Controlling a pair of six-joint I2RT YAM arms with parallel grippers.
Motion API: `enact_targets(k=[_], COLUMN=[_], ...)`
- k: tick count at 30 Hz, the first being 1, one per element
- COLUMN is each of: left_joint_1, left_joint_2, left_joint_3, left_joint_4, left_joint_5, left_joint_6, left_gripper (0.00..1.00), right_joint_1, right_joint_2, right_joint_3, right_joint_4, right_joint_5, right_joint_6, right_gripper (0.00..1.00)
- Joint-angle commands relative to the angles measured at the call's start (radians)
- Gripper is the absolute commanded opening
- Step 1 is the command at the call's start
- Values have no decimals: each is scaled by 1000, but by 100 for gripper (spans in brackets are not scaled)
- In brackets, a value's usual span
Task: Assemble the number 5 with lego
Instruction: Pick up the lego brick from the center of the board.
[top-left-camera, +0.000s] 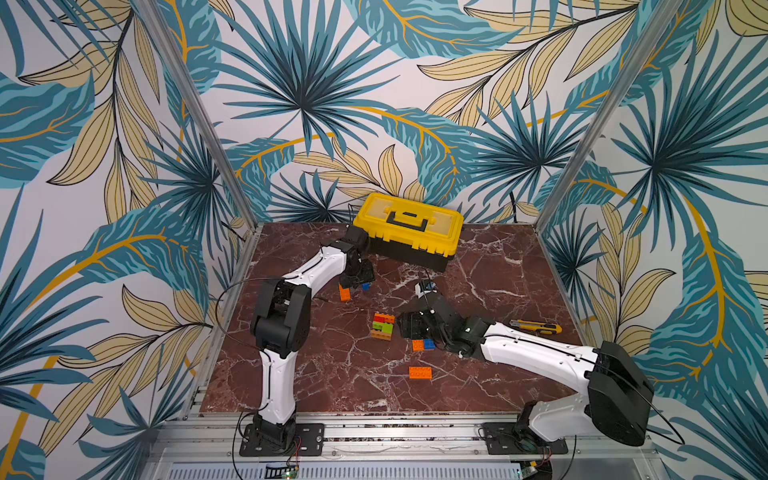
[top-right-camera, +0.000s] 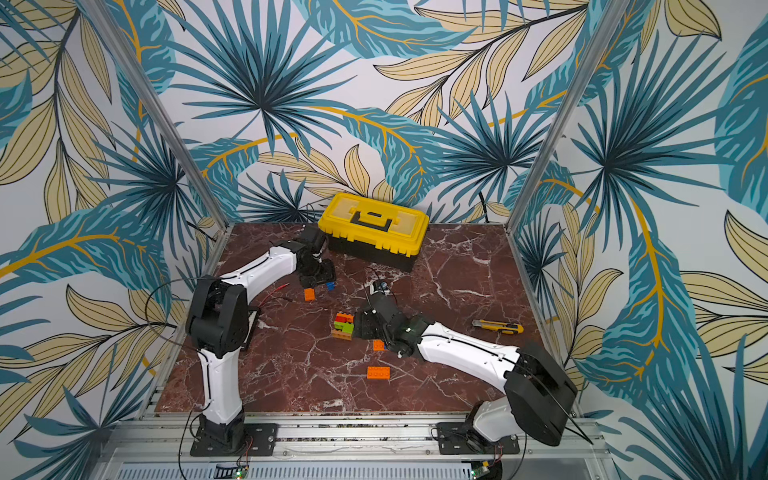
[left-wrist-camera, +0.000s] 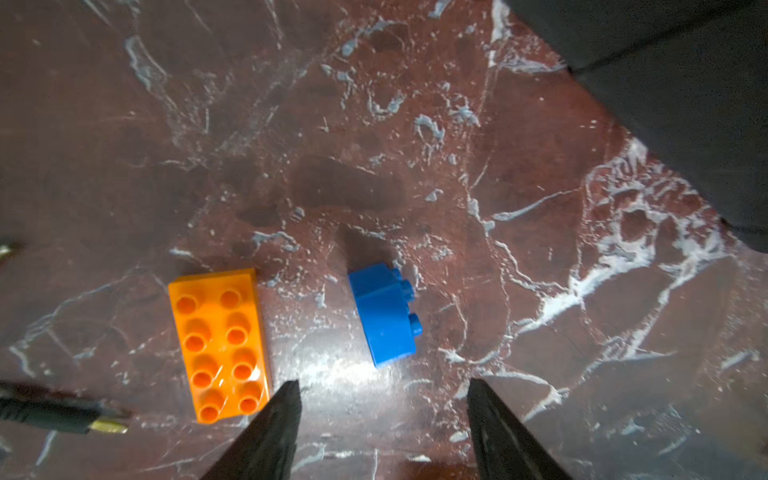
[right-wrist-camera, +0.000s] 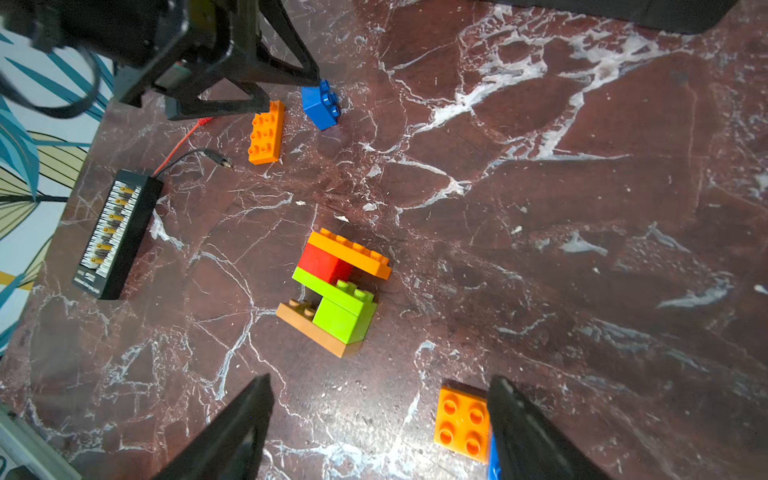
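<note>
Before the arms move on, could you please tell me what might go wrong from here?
1. The blue brick lies on its side, studs sideways, near the open left hand; a pinch might roll it or nudge the orange brick beside it.
2. The open right hand sits close by the square brick; a sweep could shove it or topple the nearby stack.

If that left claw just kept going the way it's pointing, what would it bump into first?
Most likely the small blue brick, lying on its side just ahead of the left gripper, whose jaws stand open. Depth is unclear: it may reach the marble tabletop first.
</note>
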Motion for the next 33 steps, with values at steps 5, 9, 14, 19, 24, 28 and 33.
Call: enact_targets(k=[5, 9, 14, 19, 24, 28, 33], left_joint_1=[5, 6, 5, 6, 6, 5, 6], left_joint_2=[85, 96, 109, 107, 102, 103, 104], left_joint_3=[136, 143, 156, 150, 135, 130, 113], left_joint_4=[-71, -50, -51, -51, -40, -32, -16], left_joint_5=[-57, -43, -37, -21, -6, -6, 6], left_joint_6=[-1, -6, -6, -1, -6, -7, -8], left_gripper=[60, 56, 51, 41, 41, 39, 38], right_joint_1=[-3, -4, -4, -4, -3, -5, -5], right_joint_2=[-7, 14, 34, 44, 39, 33, 26], right_joint_3=[-40, -33, -28, -28, -27, -26, -28], right_joint_4=[40, 43, 46, 42, 34, 20, 11], right_joint_5=[-20, -40, -60, -64, -58, -54, -46], right_joint_6=[93, 96, 103, 111, 112, 111, 111], right_gripper=[84, 84, 84, 84, 84, 84, 85])
